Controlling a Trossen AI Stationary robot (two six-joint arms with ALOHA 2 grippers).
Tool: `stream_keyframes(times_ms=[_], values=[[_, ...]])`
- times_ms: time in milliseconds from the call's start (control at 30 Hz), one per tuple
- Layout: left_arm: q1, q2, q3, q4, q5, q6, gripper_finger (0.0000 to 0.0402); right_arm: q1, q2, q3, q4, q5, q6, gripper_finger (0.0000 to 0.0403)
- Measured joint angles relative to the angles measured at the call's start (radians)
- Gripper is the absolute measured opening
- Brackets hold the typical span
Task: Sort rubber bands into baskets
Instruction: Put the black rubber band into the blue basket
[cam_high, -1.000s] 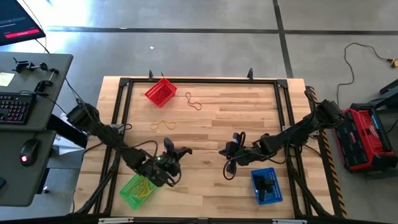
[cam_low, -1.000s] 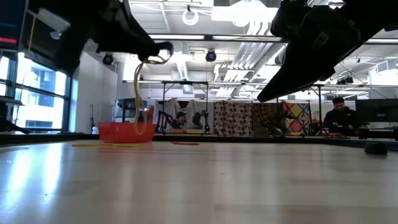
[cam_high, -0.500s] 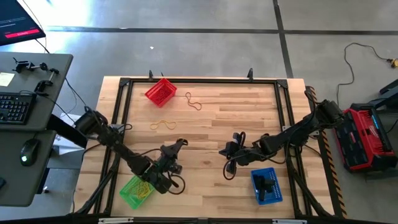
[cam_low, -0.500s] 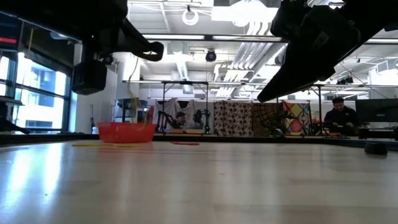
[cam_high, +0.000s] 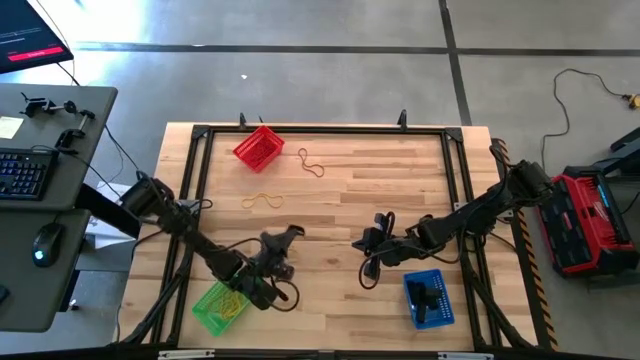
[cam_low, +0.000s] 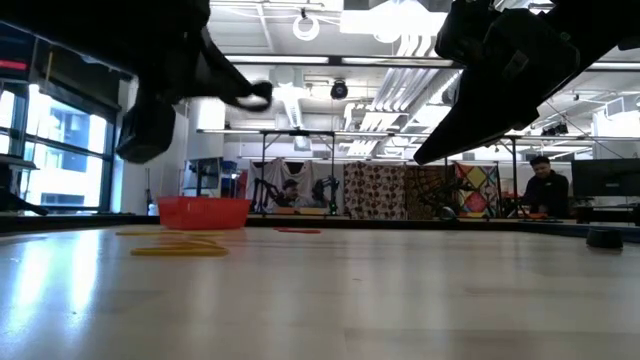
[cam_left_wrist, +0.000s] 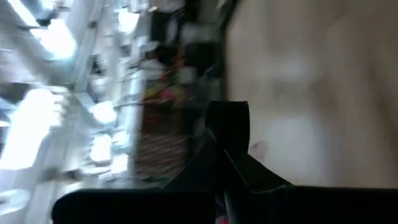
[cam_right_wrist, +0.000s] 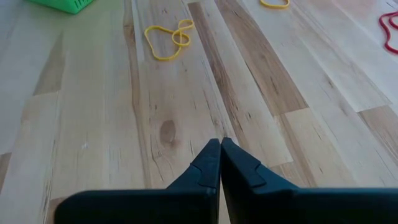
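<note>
- Since a second earlier, the left gripper (cam_high: 290, 234) had turned nearly in place just right of the green basket (cam_high: 220, 305), and the yellow band that had dangled from it in the low view was gone from its fingers; a yellow band (cam_low: 180, 250) now lay flat on the wood in front of the red basket (cam_low: 203, 212) in that view.
- The right arm had not moved over that second.
- The green basket sat at the near left corner of the table (cam_high: 400, 180), its long axis running diagonally, with yellow bands heaped inside.
- The red basket stood at the far left, also turned diagonally to the table's edges.
- A yellow rubber band (cam_high: 262, 200) lay stretched roughly left to right below the red basket, and a reddish-orange one (cam_high: 311, 165) lay just right of that basket, trailing diagonally.
- The left arm reached from the table's left edge in a long diagonal, wrist raised above the boards just right of the green basket, its fingers pressed together on nothing.
- The right gripper (cam_high: 372, 240) hung above the centre of the table, its arm stretched in from the right edge; the fingers (cam_right_wrist: 214, 163) met tip to tip and were empty.
- The blue basket (cam_high: 429, 298) sat near right, long axis running near to far, chunky black objects inside.
</note>
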Motion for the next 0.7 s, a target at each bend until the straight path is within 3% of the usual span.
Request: stream_keyframes(times_ms=[267, 467, 533, 700], values=[[0.14, 0.0, 0.0, 0.003, 0.559, -0.368, 0.0, 0.004, 0.0, 0.0, 0.002, 0.001, 0.0, 0.0], [0.29, 0.0, 0.0, 0.1, 1.013, -0.596, 0.0, 0.046, 0.0, 0.0, 0.051, 0.092, -0.042, 0.0006], [0.326, 0.0, 0.0, 0.139, 1.09, -0.648, 0.0, 0.063, 0.0, 0.0, 0.083, 0.118, -0.063, 0.0019], [0.374, 0.0, 0.0, 0.224, 1.111, -0.72, 0.0, 0.079, 0.0, 0.0, 0.119, 0.141, -0.05, 0.0081]])
